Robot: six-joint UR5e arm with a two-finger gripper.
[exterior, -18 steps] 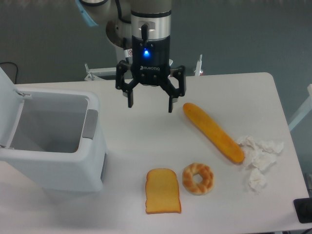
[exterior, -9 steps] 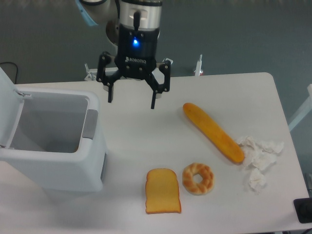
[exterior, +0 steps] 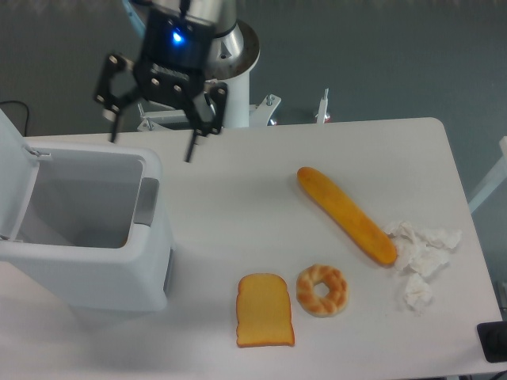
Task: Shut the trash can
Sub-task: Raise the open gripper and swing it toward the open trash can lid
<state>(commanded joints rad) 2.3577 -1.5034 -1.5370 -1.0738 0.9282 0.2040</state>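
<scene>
White table (exterior: 238, 198) filling most of frame; trash can (exterior: 119, 273) sitting at left with lid (exterior: 11, 170) standing open, inside looking bare. Gripper (exterior: 150, 149) hanging at upper left above its far rim, fingers spread, gripping nothing. Baguette (exterior: 346, 214), toast (exterior: 264, 310), donut (exterior: 322, 290) lying lower right.

Gripper (exterior: 150, 149) body is showing black, boxy, with a blue LED glowing near its top and faint white lettering across the front. Two black linkage fingers (exterior: 192, 141) are tapering to thin tips. Silver-grey wrist cylinder above, light-blue joint cap peeking out.
</scene>
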